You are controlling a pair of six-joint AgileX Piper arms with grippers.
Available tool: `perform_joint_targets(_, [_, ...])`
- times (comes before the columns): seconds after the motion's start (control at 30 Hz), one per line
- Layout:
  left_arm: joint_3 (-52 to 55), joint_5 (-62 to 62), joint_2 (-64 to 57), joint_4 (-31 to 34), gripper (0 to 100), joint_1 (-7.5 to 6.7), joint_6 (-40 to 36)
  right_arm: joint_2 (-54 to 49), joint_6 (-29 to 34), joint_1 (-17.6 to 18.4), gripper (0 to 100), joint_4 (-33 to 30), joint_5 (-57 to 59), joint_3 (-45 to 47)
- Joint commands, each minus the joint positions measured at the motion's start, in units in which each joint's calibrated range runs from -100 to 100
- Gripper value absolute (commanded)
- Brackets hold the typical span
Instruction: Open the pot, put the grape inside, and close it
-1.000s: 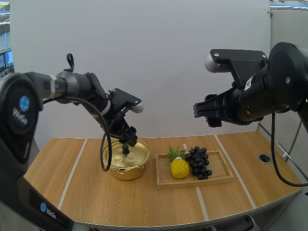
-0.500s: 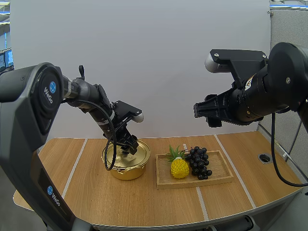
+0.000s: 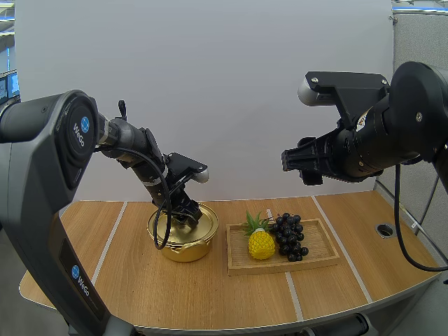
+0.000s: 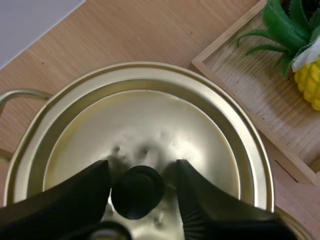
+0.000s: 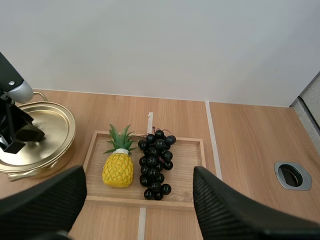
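Wooden table [image 3: 126, 280] carrying the work set. The wooden tray [image 3: 322, 253] lies just beside the gold pot [image 3: 183, 246] and keeps the grape bunch [image 3: 288, 236] and a toy pineapple [image 3: 261, 243] together, the grapes on the side away from the pot. This probably keeps the transfer short. The lid [image 4: 150, 115] sits flat on the pot, so opening is not yet done. Its black knob [image 4: 137, 192], at the centre, is the only place to grip it.

Left arm: reached forward and bent steeply down over the pot. The left gripper [image 3: 183, 214] has its fingers apart, one on each side of the knob, with narrow gaps showing; it appears set to close.

Right arm: raised well above the table. The right gripper [image 5: 137, 175] is spread wide and empty, looking down on the tray, apparently waiting for the grapes.
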Motion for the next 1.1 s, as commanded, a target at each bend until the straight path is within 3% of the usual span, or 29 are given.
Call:
perform_joint_targets(0.0, [-0.42,-1.5,-0.1,-0.03,1,-0.22,-0.6,-0.06,-0.39,-0.18,100,-0.27,-1.04,-0.29])
perform_joint_targets(0.47, [-4.73,6.74,-9.36,0.22,0,-0.22,-1.41,-0.06,-0.39,-0.18,100,-0.27,-1.04,-0.29])
perform_joint_targets(0.87, [-22.0,9.61,-27.92,1.52,0,-0.09,-5.11,-0.06,-0.39,-0.18,100,-0.27,-1.04,-0.29])
perform_joint_targets(1.07, [-33.09,7.69,-33.71,6.44,0,-0.09,-11.16,-0.06,-0.39,-0.18,100,-0.27,-1.04,-0.29])
